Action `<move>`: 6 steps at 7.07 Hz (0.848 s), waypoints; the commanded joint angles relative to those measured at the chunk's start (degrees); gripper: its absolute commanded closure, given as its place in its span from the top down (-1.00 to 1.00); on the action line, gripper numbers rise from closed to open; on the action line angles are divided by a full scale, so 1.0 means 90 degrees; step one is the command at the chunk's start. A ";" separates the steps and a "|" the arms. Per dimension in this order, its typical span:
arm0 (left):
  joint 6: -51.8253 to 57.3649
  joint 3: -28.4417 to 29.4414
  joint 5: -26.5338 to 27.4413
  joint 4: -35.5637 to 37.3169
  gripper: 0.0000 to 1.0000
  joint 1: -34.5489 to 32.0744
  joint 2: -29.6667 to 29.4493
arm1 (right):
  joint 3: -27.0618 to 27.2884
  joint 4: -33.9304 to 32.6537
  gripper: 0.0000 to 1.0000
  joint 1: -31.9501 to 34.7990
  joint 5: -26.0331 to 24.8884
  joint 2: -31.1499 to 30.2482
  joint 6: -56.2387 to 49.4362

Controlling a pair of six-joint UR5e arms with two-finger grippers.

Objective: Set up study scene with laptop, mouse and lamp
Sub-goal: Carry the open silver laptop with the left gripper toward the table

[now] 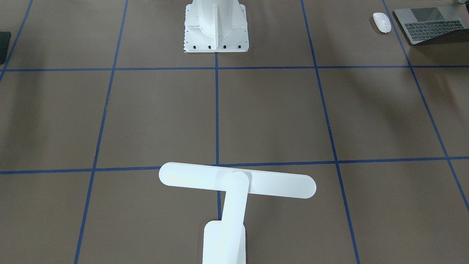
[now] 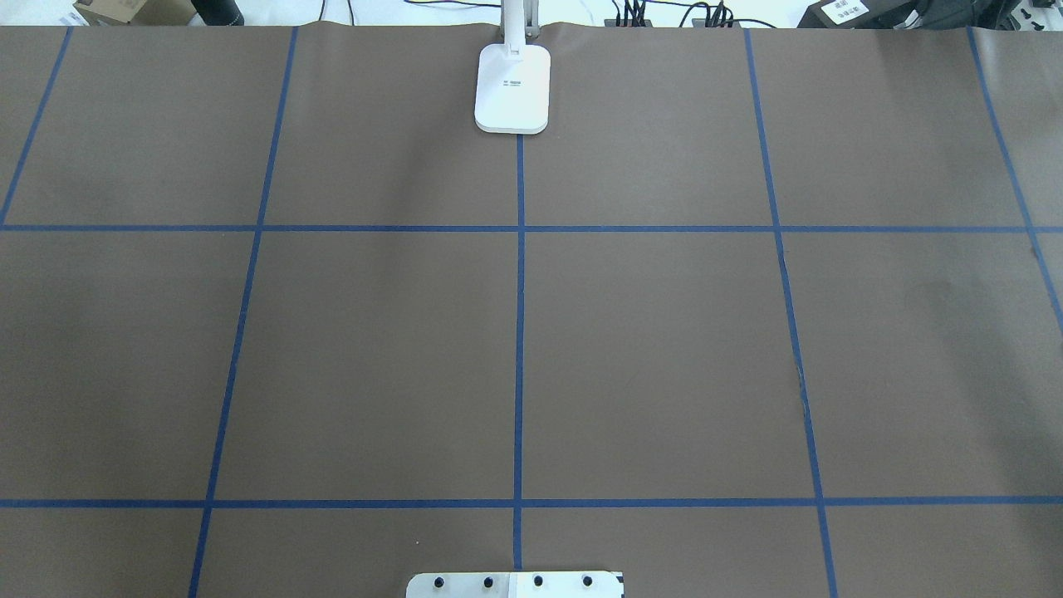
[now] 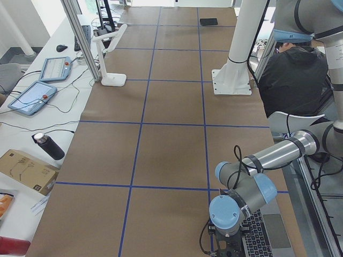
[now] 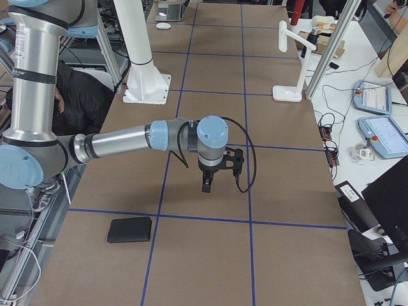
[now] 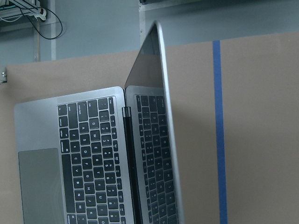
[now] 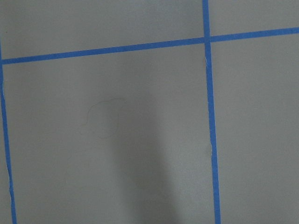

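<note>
The laptop (image 1: 428,25) lies open at the table corner on the robot's left, keyboard up; the left wrist view shows its keys and trackpad (image 5: 88,158) close below, with no fingers in view. The mouse (image 1: 381,22) lies just beside it. The lamp (image 1: 234,183) stands at the far middle edge; its base shows in the overhead view (image 2: 512,87). My left gripper (image 3: 228,249) hangs over the laptop (image 3: 268,235); I cannot tell whether it is open or shut. My right gripper (image 4: 210,185) hovers over bare table; it is open.
A white ribbed pedestal (image 1: 216,25) stands at the robot's edge in the middle. A flat black mat (image 4: 130,229) lies on the robot's right side. A person in black (image 3: 292,75) sits behind the robot. Tablets and cables (image 3: 32,96) lie beyond the far edge.
</note>
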 commanded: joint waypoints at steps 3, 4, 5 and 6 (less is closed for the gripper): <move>0.0009 -0.0116 -0.0763 0.0068 -0.99 -0.0355 0.0006 | -0.0011 0.0000 0.99 0.0000 0.0044 -0.0015 0.0000; 0.0029 -0.0282 -0.0746 0.0475 -1.00 -0.0803 -0.0013 | -0.0021 0.0000 0.99 0.0000 0.0044 -0.0015 0.0000; 0.0087 -0.0835 -0.0726 0.1156 -1.00 -0.0914 -0.0032 | -0.0041 0.0000 0.99 0.0000 0.0044 -0.0015 0.0000; 0.0310 -0.1208 -0.0707 0.1752 -1.00 -0.0953 -0.0110 | -0.0060 0.0000 0.99 0.0000 0.0044 0.0005 0.0000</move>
